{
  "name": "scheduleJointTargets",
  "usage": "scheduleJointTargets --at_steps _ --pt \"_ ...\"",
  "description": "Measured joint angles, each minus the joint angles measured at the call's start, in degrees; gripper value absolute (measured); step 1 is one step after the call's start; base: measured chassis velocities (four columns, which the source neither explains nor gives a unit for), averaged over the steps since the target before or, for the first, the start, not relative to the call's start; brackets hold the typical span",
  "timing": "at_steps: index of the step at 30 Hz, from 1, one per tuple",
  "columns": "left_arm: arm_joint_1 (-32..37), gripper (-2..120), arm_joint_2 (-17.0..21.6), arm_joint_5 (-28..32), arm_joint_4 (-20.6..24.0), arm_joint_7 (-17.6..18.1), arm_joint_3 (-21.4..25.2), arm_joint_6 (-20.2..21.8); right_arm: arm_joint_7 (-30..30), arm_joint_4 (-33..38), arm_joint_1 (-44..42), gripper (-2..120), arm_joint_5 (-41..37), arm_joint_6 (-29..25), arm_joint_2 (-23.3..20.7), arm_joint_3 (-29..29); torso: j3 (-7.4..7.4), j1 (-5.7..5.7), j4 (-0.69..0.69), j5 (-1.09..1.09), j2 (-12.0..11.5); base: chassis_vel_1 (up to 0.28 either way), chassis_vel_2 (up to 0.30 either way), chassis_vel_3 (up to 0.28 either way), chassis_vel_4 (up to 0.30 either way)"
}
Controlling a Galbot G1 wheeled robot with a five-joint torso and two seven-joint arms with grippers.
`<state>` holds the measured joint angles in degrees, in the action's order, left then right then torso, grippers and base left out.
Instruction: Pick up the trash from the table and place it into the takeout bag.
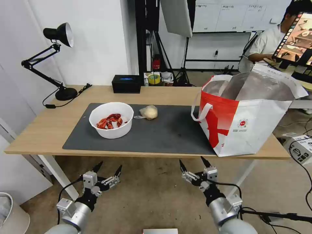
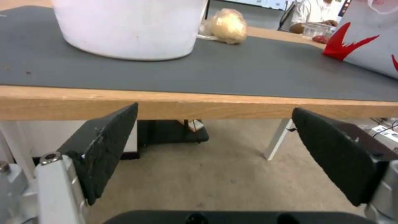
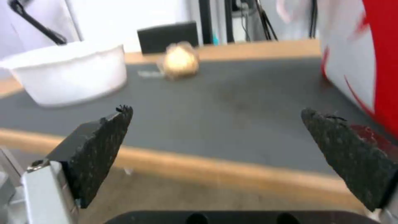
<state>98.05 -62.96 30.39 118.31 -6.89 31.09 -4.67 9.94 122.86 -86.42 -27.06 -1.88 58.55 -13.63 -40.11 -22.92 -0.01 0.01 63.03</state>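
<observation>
A white round bowl [image 1: 111, 120] [image 2: 128, 28] [image 3: 68, 74] holding red crayfish shells sits on the dark grey mat [image 1: 162, 130] of the light-wood table [image 1: 42, 126]. Just right of it lies a clear bag around a beige lump [image 1: 149, 112] [image 2: 226, 25] [image 3: 179, 61]. The red-and-white takeout bag [image 1: 247, 120] [image 3: 365, 56] stands open at the table's right end, foil lining showing. My left gripper [image 1: 108, 169] [image 2: 213, 149] and right gripper [image 1: 192, 164] [image 3: 215, 149] hang open and empty below the table's front edge.
A black box [image 1: 126, 83] stands at the table's back edge and a black desk lamp [image 1: 57, 58] at the back left corner. White table legs [image 1: 58, 175] reach the floor below. A white bin [image 1: 13, 214] sits at the lower left.
</observation>
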Motion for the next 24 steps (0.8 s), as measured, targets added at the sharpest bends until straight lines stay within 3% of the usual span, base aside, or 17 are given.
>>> scheduleJointTargets --at_steps 6,13,20,24 --pt "-0.08 100 0.06 0.02 0.03 0.1 -0.09 0.0 -3.96 -0.33 10.14 100 -8.43 2.98 -4.63 1.03 0.0 0.0 0.01 -0.02 0.0 0.0 0.0 0.0 0.0" --pt "-0.01 100 -0.06 0.02 -0.03 0.21 0.02 0.01 -5.27 -5.1 22.3 100 -12.13 6.02 -6.47 5.4 -0.01 0.0 0.01 0.0 0.0 0.0 0.0 0.0 0.0" --pt "0.1 100 -0.38 0.02 -0.5 0.24 0.33 0.03 -3.72 -13.95 36.09 100 -14.52 8.45 -4.27 14.39 0.0 -0.01 0.0 0.0 0.0 0.0 0.0 0.0 0.0" --pt "0.07 100 -1.11 0.01 -0.84 0.27 0.55 0.05 -1.17 -21.82 44.14 100 -14.69 9.59 0.17 21.03 -0.01 0.0 0.0 0.0 -0.01 0.0 0.0 0.0 0.0"
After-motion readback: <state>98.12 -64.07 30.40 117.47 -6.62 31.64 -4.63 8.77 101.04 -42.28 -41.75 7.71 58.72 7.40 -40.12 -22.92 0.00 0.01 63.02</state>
